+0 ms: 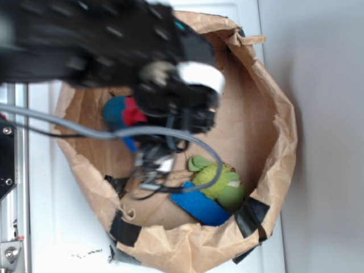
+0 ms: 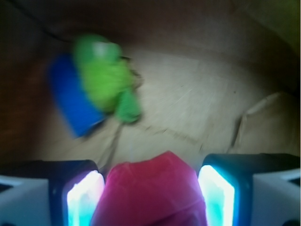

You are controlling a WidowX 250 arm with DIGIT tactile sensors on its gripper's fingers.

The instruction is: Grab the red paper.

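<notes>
The red paper (image 2: 153,193) is a crumpled red wad that fills the gap between my two lit fingers in the wrist view, touching both pads. My gripper (image 2: 150,173) is shut on it. In the exterior view the red paper (image 1: 134,115) peeks out from under the blurred black gripper (image 1: 149,109), right beside a teal ball (image 1: 114,111) inside the brown paper bag (image 1: 284,131). The fingertips themselves are hidden by the arm there.
A green plush toy (image 1: 220,182) lies on a flat blue piece (image 1: 199,207) at the bag's near side; both show ahead of the fingers as the green toy (image 2: 106,77) and blue piece (image 2: 73,101). Grey cables (image 1: 85,131) cross the bag. Crumpled bag walls ring everything.
</notes>
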